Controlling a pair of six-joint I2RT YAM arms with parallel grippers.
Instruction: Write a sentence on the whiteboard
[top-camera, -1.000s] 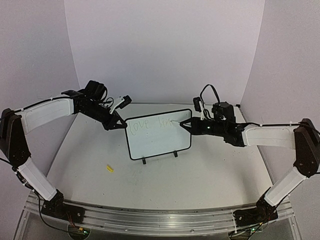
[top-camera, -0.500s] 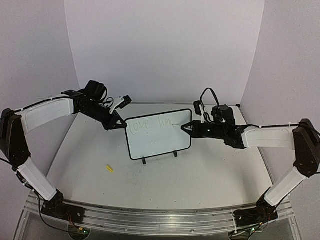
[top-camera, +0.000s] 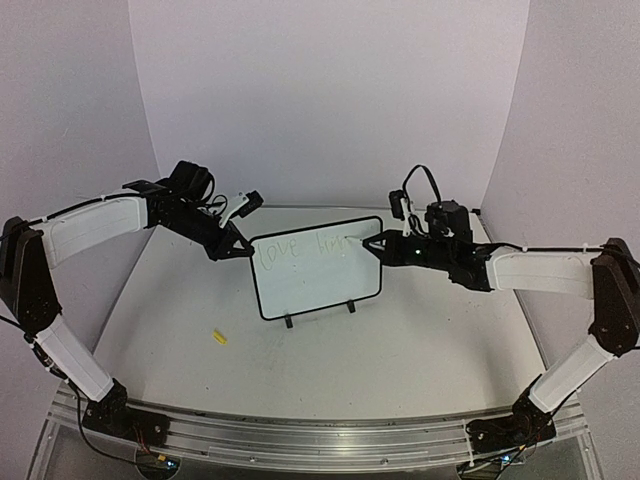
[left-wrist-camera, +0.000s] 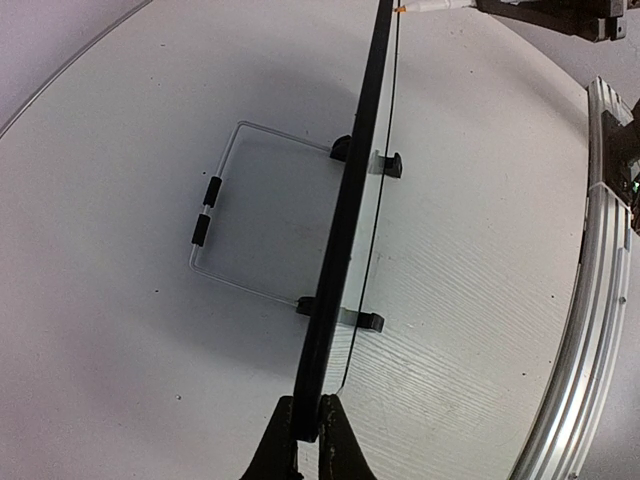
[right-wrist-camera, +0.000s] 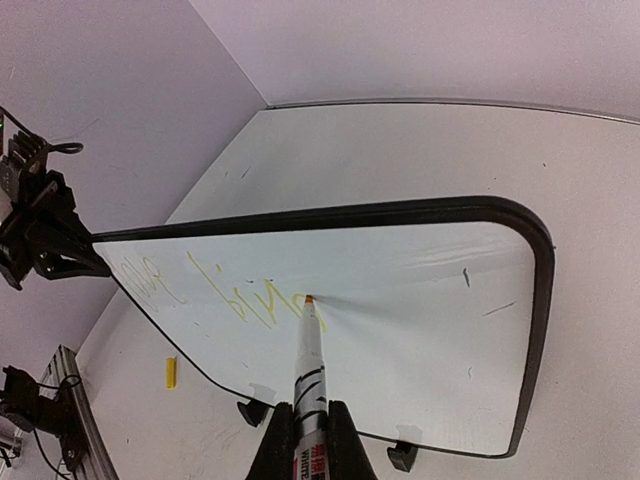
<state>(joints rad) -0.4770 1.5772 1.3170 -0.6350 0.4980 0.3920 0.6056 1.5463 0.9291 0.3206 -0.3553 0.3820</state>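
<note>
The whiteboard (top-camera: 320, 285) stands upright on its two black feet mid-table. My left gripper (top-camera: 243, 250) is shut on its left edge; in the left wrist view the fingers (left-wrist-camera: 308, 412) pinch the black frame (left-wrist-camera: 345, 230) edge-on. My right gripper (right-wrist-camera: 308, 412) is shut on a white marker (right-wrist-camera: 310, 360), and its orange tip touches the board face (right-wrist-camera: 420, 300). The sentence (right-wrist-camera: 235, 295) shows as faint yellow-green handwriting along the top line (top-camera: 283, 251), ending at the marker tip. My right gripper (top-camera: 375, 243) sits at the board's upper right.
A small yellow marker cap (top-camera: 219, 337) lies on the table front-left of the board, also visible in the right wrist view (right-wrist-camera: 171, 372). A wire stand (left-wrist-camera: 215, 210) props the board from behind. Purple walls close in on three sides; a metal rail (top-camera: 300, 440) runs along the near edge.
The right gripper and marker dipped slightly on the board, then rose again at the end of the top line of writing. The left gripper held still on the board.
</note>
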